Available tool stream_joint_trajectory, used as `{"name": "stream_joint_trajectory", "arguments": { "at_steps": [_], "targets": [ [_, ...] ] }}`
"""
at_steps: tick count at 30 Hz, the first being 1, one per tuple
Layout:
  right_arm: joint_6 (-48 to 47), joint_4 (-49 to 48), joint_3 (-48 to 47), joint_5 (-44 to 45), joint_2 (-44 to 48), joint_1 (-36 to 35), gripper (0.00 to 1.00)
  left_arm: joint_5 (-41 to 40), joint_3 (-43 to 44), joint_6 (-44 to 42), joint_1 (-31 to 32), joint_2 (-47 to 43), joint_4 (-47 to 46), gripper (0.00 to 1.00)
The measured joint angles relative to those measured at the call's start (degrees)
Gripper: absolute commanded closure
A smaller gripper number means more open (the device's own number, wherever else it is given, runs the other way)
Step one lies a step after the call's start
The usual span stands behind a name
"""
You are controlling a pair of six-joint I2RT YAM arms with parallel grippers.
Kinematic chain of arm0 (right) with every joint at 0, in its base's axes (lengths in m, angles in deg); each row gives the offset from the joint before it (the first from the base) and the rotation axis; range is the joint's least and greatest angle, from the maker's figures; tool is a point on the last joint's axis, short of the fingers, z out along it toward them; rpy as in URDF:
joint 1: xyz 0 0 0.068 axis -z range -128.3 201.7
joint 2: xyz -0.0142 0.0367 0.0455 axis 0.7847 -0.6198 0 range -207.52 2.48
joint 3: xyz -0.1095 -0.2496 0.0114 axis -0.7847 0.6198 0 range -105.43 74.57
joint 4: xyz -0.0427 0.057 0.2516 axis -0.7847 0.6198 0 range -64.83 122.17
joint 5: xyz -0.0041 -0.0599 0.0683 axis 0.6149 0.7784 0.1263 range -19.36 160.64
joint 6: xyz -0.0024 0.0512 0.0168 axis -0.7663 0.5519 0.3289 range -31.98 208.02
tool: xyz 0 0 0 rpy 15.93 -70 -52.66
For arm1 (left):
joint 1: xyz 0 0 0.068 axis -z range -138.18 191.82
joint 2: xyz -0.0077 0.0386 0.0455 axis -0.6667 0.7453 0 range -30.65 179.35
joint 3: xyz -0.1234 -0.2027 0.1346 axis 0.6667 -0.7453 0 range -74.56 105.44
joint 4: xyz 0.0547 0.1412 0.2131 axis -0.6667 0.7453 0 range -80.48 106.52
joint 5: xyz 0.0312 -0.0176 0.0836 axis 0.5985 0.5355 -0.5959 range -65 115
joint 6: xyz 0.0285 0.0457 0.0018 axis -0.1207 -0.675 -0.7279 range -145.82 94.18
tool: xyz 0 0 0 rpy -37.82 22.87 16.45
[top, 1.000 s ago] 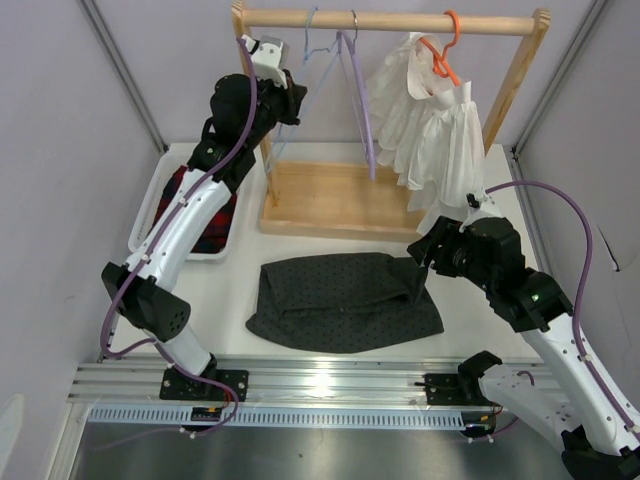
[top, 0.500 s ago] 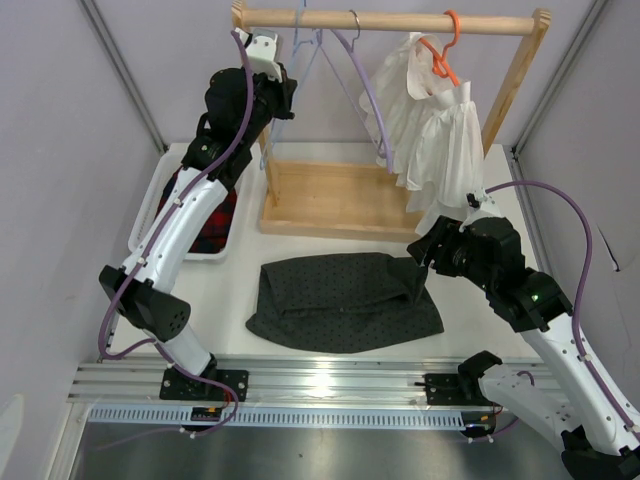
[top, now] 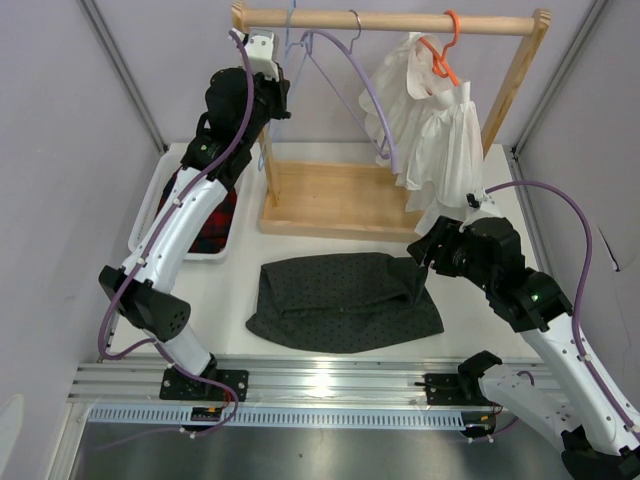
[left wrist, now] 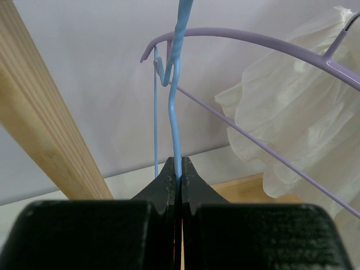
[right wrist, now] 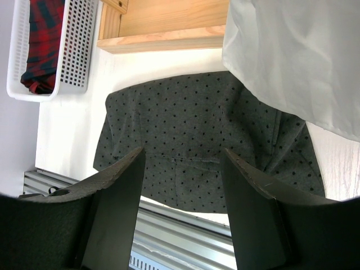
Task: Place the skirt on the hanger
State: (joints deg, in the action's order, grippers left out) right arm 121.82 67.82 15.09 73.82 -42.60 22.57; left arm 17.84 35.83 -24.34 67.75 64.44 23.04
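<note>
Left gripper (left wrist: 178, 171): pinched tight on the hanger (left wrist: 173, 121) wire;
Right gripper (right wrist: 183, 163): spread wide, empty — above the skirt (top: 340, 300);
Fabric: lying flat — dotted

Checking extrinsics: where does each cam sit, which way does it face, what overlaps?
Top external: above, behind the bases, facing down; both arms, rack, skirt.
Left wrist: up at the rack, facing along the left gripper shut on the hanger; lilac hanger, white garment behind.
Right wrist: above the table, facing down past the open right gripper at the skirt.
Shared: skirt in top and right wrist; hanger in top and left wrist.
</note>
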Motion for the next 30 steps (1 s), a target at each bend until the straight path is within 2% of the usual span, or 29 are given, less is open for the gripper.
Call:
{"name": "stream_joint_trajectory", "arguments": {
  "at_steps": [13,30],
  "targets": [
    [-0.02,0.35,0.00,0.04,0.48,0.11,0.39,-3.30,0.46,0.02,-0.02,0.02,1.01,1.00],
    [-0.44,0.48,0.39,0.46,0.92,0.37,0.38,-2.97,-0.02,0.09,-0.94,-0.04,2.12,1.00]
  ]
}}
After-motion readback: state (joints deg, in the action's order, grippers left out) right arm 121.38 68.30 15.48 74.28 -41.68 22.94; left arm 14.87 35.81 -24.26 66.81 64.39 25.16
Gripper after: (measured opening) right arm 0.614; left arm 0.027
